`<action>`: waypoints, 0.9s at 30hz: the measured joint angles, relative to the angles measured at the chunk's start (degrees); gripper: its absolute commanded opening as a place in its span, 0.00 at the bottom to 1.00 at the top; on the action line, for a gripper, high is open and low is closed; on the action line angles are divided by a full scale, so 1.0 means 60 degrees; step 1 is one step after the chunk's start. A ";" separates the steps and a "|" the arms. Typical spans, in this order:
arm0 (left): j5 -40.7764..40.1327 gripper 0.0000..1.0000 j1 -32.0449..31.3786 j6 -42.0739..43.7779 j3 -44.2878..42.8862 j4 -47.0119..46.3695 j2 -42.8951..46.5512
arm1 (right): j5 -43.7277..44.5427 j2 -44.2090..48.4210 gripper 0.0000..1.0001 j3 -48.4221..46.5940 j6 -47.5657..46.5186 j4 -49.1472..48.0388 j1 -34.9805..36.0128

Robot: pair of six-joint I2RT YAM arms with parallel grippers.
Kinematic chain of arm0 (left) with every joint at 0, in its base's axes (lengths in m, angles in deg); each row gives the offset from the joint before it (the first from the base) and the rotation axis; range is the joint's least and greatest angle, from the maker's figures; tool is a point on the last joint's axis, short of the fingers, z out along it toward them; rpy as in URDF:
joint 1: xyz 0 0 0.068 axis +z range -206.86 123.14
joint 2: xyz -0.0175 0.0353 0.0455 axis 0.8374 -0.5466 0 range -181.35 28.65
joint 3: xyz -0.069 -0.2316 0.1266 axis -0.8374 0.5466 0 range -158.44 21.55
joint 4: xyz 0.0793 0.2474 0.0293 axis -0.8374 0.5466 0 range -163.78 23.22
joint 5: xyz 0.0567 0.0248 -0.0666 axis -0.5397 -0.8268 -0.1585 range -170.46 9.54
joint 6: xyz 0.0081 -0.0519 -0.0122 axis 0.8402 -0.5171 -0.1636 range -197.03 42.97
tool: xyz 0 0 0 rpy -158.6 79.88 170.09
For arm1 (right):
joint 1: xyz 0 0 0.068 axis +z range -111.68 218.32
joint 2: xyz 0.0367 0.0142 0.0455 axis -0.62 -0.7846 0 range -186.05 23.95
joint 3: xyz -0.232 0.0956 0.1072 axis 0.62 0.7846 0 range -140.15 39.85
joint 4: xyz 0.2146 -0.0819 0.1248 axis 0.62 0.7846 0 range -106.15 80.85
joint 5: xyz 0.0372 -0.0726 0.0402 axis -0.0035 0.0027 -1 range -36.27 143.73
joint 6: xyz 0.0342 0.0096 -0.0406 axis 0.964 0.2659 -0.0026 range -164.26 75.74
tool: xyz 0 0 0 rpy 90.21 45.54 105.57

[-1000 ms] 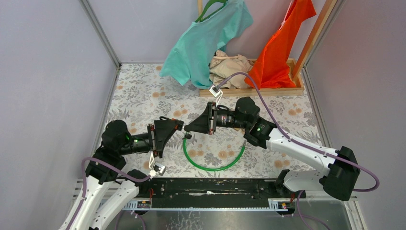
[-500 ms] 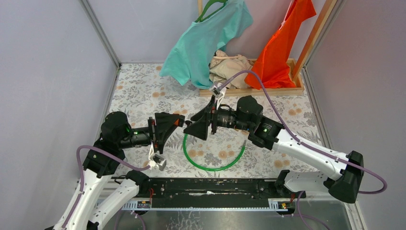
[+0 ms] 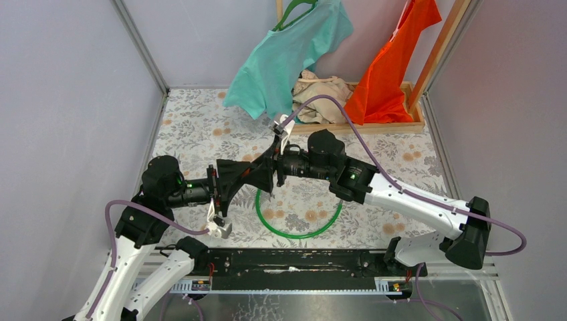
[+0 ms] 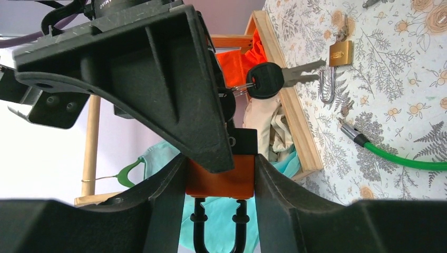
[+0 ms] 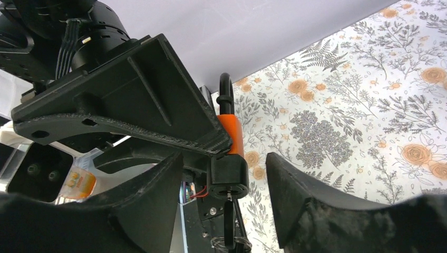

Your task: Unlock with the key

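Note:
An orange padlock point(image 4: 221, 176) with a black shackle point(image 4: 196, 232) is clamped between my left gripper's fingers point(image 4: 220, 168), held in the air. In the right wrist view its orange body point(image 5: 230, 134) ends in a black cylinder point(image 5: 227, 176). A black-headed key point(image 5: 229, 224) sticks out of that end, with a ring below it. My right gripper point(image 5: 225, 163) is open, one finger on each side of the cylinder and key, touching neither. A spare key point(image 4: 266, 80) dangles from the ring. From above, the two grippers point(image 3: 257, 175) meet and hide the lock.
A green cable loop point(image 3: 297, 224) lies on the floral cloth under the grippers. A small brass padlock point(image 4: 340, 52) lies on the cloth. A wooden tray point(image 3: 354, 126) at the back holds clothes, with a teal shirt point(image 3: 287, 53) and an orange garment point(image 3: 391, 67) hanging above it.
My right gripper opened, backed off slightly, then moved left so its fingers now straddle the key end of the lock. The left gripper kept holding the padlock and shifted a little.

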 measured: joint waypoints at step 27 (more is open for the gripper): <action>-0.1381 0.32 -0.0033 -0.2907 -0.2055 0.2211 -0.2466 | -0.0186 0.1483 0.00 0.0707 0.0066 0.1610 -0.0321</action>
